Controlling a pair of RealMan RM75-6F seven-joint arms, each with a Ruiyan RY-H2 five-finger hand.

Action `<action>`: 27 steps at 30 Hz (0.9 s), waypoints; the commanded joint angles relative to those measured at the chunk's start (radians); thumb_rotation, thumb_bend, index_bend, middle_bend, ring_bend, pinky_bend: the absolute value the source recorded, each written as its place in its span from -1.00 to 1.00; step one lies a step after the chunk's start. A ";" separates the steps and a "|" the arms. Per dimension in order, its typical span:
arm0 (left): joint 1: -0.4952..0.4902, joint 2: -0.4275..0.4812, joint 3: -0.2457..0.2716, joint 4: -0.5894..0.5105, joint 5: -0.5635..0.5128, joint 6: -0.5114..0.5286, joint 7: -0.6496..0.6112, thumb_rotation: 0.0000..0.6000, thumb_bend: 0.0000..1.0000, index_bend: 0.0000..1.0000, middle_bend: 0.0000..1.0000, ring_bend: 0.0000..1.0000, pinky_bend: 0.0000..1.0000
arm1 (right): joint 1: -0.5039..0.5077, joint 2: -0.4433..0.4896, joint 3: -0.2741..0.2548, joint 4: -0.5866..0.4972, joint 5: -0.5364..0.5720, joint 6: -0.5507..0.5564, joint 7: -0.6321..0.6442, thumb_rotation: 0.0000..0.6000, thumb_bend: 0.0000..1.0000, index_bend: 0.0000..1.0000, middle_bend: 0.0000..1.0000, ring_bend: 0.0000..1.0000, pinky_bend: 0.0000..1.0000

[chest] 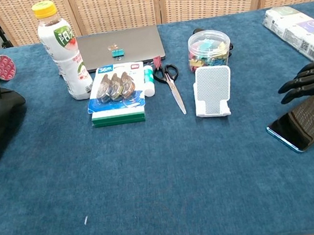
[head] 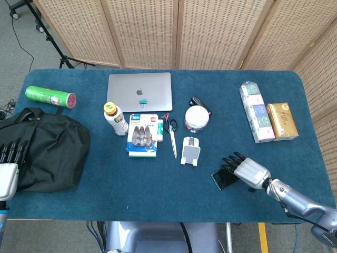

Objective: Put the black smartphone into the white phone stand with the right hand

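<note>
A matt, napped blue cloth (head: 158, 195) covers the table, where the black smartphone (chest: 307, 120) shows a glossy glass-like face and the white phone stand (chest: 212, 91) a dull plastic one with a dotted texture. The right hand (head: 245, 169) pairs black fingers (chest: 303, 82) with a smooth silver-grey back, beside a laptop (head: 139, 91) in satin grey metal and a jar (chest: 209, 48) of clear plastic. A black bag (head: 45, 150) of soft, creased fabric lies at the left side, before screens (head: 174, 31) of woven cane in pale wood frames.

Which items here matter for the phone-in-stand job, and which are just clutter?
Job: black smartphone, white phone stand, right hand.
Clutter: laptop, scissors, drink bottle, black bag, clip jar, green can.
</note>
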 commanded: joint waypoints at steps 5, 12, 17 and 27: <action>-0.001 -0.002 -0.002 0.002 -0.005 0.000 0.001 1.00 -1.00 -1.00 -1.00 -1.00 -1.00 | 0.023 -0.059 -0.018 0.044 0.008 0.009 0.038 1.00 -1.00 -0.91 -1.00 -1.00 -1.00; -0.002 -0.002 -0.002 0.007 -0.013 -0.006 -0.002 1.00 -1.00 -1.00 -1.00 -1.00 -1.00 | 0.036 -0.094 -0.037 0.077 0.013 0.019 0.046 1.00 -1.00 -0.88 -1.00 -1.00 -1.00; -0.002 0.000 -0.002 0.006 -0.013 -0.005 -0.007 1.00 -1.00 -1.00 -1.00 -1.00 -1.00 | 0.032 -0.122 -0.043 0.113 0.025 0.037 0.054 1.00 -1.00 -0.73 -0.94 -1.00 -1.00; -0.001 0.002 0.001 0.008 -0.013 -0.008 -0.013 1.00 -1.00 -1.00 -1.00 -1.00 -1.00 | -0.007 -0.199 -0.066 0.247 0.019 0.147 0.113 1.00 -1.00 -0.14 -0.30 -0.52 -0.66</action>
